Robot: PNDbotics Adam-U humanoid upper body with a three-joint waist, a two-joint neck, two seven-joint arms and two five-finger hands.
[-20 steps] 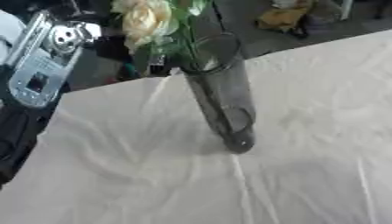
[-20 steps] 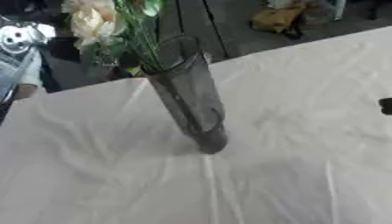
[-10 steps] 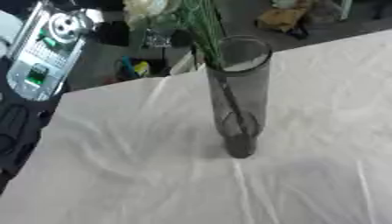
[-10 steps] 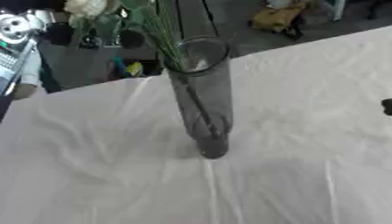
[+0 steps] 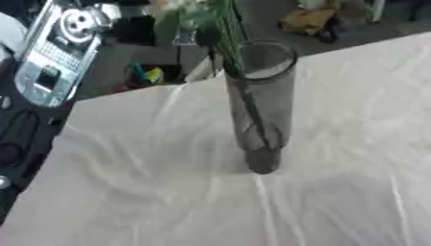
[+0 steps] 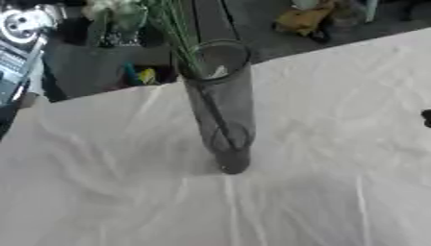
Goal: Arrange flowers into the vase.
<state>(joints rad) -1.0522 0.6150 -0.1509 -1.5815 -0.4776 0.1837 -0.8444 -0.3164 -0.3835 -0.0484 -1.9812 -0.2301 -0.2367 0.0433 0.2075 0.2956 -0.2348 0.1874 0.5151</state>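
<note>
Standing upright near the middle of the table (image 5: 134,192): tall smoky glass vase (image 5: 261,105), cylindrical, mouth open, base planted on a rumpled white cloth (image 5: 353,144).
Lodged inside the vase: green flower stems (image 5: 229,53), slanting from the base up through the mouth and out toward the upper left; pale blooms and leaves (image 5: 189,17) well above and left of the rim, partly cut off by the top edge.
Entering left of the vase, at the far table edge: left arm (image 5: 55,53), silver and black casing. Left robot hand up among the leaves near the upper edge; cannot tell whether curled round the stems or relaxed.
Showing right of the vase, at the border of the right eye view: small dark shape (image 6: 426,117), too little visible to identify. Right robot hand not otherwise seen.
Lying beyond the vase, on the floor: yellow and dark clutter (image 5: 307,21), plus a small bright item (image 5: 150,76).
</note>
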